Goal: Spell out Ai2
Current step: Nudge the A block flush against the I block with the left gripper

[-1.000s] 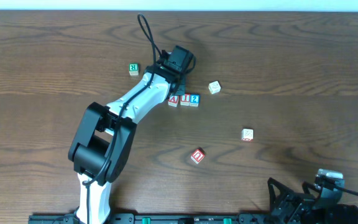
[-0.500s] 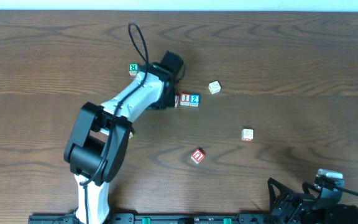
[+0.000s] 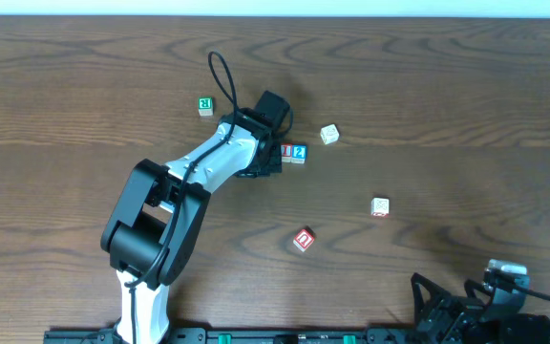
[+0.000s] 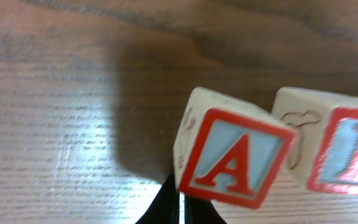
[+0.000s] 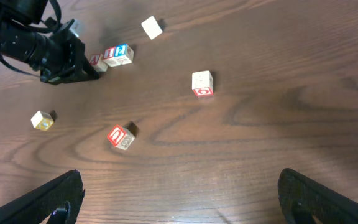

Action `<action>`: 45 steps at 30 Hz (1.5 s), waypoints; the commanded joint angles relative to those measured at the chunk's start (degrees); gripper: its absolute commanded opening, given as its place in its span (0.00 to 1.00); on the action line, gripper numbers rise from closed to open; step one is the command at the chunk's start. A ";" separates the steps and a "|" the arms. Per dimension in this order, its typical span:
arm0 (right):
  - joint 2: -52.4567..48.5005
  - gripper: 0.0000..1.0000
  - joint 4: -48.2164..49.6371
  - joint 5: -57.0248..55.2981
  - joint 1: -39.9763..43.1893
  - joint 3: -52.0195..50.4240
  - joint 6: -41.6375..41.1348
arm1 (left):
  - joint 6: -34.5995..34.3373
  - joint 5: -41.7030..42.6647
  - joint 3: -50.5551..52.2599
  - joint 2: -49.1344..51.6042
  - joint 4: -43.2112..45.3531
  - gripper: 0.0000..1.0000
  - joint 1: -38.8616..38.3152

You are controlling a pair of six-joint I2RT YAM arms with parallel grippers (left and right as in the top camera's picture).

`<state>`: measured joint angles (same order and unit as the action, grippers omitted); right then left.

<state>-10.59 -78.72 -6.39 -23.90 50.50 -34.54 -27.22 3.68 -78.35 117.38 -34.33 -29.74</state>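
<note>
L arm reaches from the table's near edge out to mid-table (image 3: 466,105). The left gripper (image 4: 179,210) has its dark fingertips pressed almost together, only a hairline slit between them and nothing clamped. The tips sit at the lower-left corner of the A cube (image 4: 229,155). In the L wrist view that cube is tilted, red-framed A facing the cam, and its R edge laps over the I cube (image 4: 337,149); actual contact can't be told. From overhead the wrist hides the A cube, but the I cube (image 3: 286,152) and 2 cube (image 3: 299,152) show side by side, touching, just R of the gripper. The R wrist view shows all 3 in a row reading A, I, 2, w/ the A cube (image 5: 96,61) a bit lower than its neighbours. Other blocks lie apart from the row: green R cube (image 3: 205,105) up-left of the wrist, plain cube (image 3: 328,134) up-right of the 2 cube, red-marked pale cube (image 3: 380,206) farther R, red U-mark cube (image 3: 303,240) nearer the robot. A yellowish cube (image 5: 42,120) shows only in the R wrist view. The right gripper (image 5: 179,186) is parked at the near R corner, fingers spread wide and holding nothing.
</note>
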 commanded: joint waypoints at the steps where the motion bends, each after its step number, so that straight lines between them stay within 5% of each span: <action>1: 0.31 0.99 -0.17 -0.22 -0.17 0.04 -0.79 | 0.17 0.44 0.35 -0.52 0.87 0.06 -0.09; 16: 0.31 0.99 -0.17 -0.22 -0.17 0.04 -0.79 | 1.51 0.09 0.28 -0.74 -0.20 0.06 -0.24; 24: 0.31 0.99 -0.17 -0.22 -0.17 0.04 -0.79 | 4.09 -13.79 0.28 -5.88 0.68 0.06 -0.07; 45: 0.31 0.99 -0.17 -0.22 -0.17 0.04 -0.79 | 4.94 -10.60 0.31 -1.51 5.49 0.06 0.52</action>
<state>-10.59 -78.70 -6.39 -23.90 50.50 -34.54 -22.65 -7.64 -78.24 114.26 -28.93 -29.52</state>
